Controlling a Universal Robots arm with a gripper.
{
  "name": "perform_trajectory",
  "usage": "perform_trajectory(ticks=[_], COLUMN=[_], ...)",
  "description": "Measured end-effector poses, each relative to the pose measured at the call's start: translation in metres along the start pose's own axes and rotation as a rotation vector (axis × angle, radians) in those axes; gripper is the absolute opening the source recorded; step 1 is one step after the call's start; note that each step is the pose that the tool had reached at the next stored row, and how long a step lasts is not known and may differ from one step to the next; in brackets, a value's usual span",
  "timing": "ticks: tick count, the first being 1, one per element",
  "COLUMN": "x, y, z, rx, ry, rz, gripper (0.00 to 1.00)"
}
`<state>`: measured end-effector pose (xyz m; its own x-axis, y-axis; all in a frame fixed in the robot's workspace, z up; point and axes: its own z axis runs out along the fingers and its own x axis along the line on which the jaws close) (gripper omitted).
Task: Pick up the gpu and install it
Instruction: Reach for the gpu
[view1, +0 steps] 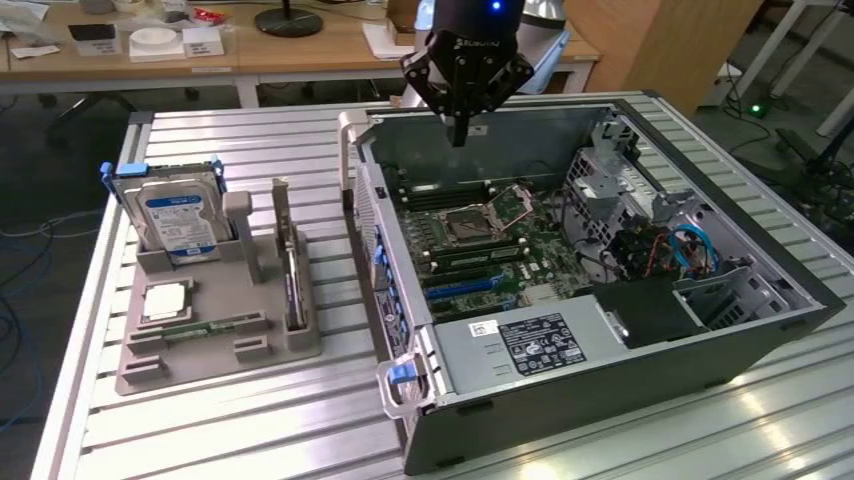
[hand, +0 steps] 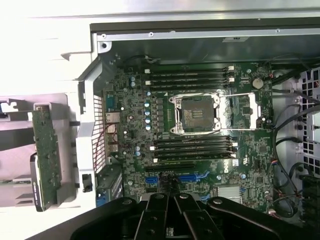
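Nothing of the task shows as done yet. Toward the near left corner of the slatted aluminium table (view1: 240, 420) sits a grey plastic parts holder (view1: 160, 365). The gpu (view1: 287, 270), a thin flat green card, stands on edge in the holder's slot on the side nearest the open dark metal computer case (view1: 601, 370), untouched. A silver hard drive with a blue label (view1: 180, 220) stands upright at the holder's far left corner. Inside the case, the green motherboard (hand: 200, 150) lies bare and the blue expansion slots (hand: 192, 176) hold no card, so both steps, pickup and install, are left. Farthest back, the arm hangs straight down over the case's far wall, well apart from the gpu. Its black gripper (view1: 461, 138), seen in the wrist view (hand: 171, 210) above the motherboard, is clenched on nothing, its 2 fingers pressed together.
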<state>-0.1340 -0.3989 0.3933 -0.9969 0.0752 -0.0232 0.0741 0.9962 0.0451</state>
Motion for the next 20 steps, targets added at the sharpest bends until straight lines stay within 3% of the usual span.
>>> perform_trajectory(ticks=[20], x=[0.025], y=[-0.0019], z=[-0.0006], rx=[0.0], ry=[-0.0001], rz=[0.0], gripper=[0.11])
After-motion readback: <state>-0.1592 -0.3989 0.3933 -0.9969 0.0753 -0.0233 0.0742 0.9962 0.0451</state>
